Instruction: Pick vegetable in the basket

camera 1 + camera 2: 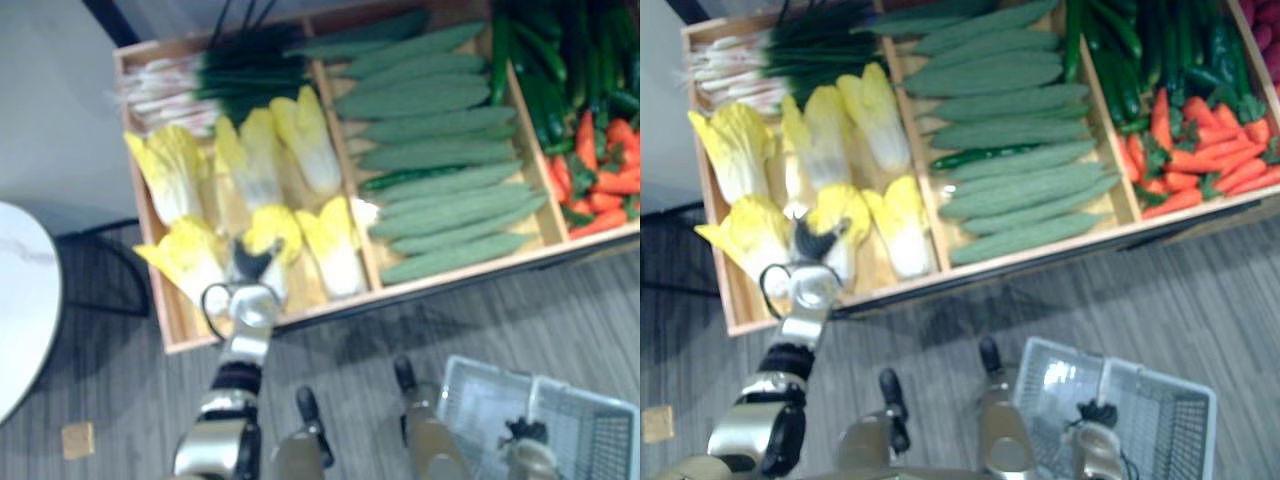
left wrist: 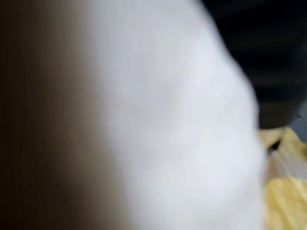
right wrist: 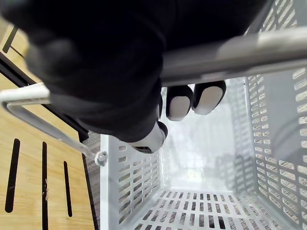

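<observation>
Our left hand (image 1: pixel 250 268) among the cabbages (image 1: pixel 320 140)
In the crate (image 1: pixel 480 265), we cannot tell its grip; before the crate, our right hand (image 3: pixel 110 72) curls round the basket (image 3: pixel 129 187) handle (image 3: pixel 240 52).

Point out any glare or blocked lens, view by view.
Right wrist view: glare whitens the inside of the basket, and the right hand curled round its handle blocks part of it. Left wrist view: a pale surface sits against the lens, with yellow cabbage past its edge.
</observation>
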